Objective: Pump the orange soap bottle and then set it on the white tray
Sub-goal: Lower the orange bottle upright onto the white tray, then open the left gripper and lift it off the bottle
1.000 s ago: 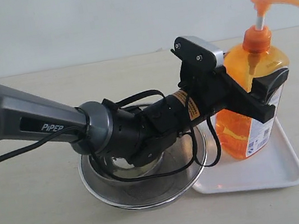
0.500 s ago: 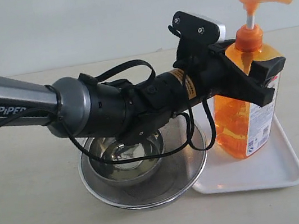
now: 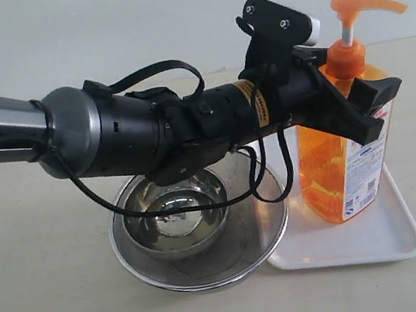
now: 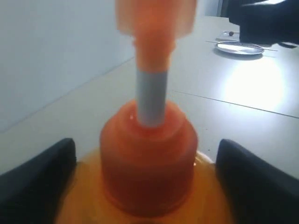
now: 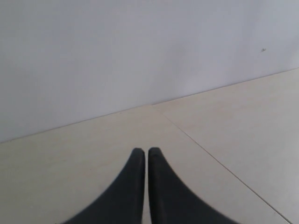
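Note:
The orange soap bottle stands upright on the white tray, with its pump head raised on the white stem. My left gripper reaches in from the left and sits at the bottle's shoulders, just below the orange collar. In the left wrist view the collar fills the middle, and the two black fingers stand wide apart on either side, open. My right gripper is shut with nothing in it, over bare table, and does not show in the exterior view.
Two nested steel bowls sit under my left arm, touching the tray's left edge. A black cable loops down from the left wrist near the bottle. In the left wrist view, a small metal dish lies far off on the table.
My left arm has risen and levelled out, sliding the gripper from the bottle's body up to its shoulders. The bottle stayed on the tray and went from slightly tilted to upright.

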`<action>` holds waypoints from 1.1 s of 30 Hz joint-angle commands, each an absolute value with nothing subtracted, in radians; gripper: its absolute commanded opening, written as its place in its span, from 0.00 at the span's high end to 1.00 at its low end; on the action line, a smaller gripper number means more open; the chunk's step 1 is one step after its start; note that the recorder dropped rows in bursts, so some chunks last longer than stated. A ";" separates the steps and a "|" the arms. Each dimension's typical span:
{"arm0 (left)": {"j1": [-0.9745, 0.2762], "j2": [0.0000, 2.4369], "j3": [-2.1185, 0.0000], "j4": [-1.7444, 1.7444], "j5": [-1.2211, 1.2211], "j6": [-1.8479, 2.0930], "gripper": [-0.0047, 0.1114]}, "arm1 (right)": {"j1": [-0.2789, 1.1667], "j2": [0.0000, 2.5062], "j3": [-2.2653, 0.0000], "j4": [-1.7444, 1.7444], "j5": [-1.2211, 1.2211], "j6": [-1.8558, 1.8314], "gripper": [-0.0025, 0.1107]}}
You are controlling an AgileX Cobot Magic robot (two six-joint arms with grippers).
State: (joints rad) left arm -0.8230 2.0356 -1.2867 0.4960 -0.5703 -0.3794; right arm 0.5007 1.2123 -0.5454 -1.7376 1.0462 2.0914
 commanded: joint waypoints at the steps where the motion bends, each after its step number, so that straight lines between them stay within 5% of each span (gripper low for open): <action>1: -0.824 1.996 -1.298 0.487 -0.620 -0.390 0.33 | 0.498 1.209 -0.551 -1.744 1.053 2.085 0.98; 5: -0.824 1.996 -1.298 0.487 -0.629 -0.393 0.32 | 0.498 1.209 -0.551 -1.744 1.049 2.085 0.98; 12: -0.824 1.996 -1.300 0.482 -0.627 -0.431 0.14 | 0.498 1.209 -0.551 -1.744 1.028 2.089 0.98; 33: -0.826 1.746 -1.209 0.560 -0.251 -0.521 0.14 | 0.498 1.171 -0.551 -1.744 0.948 2.092 0.98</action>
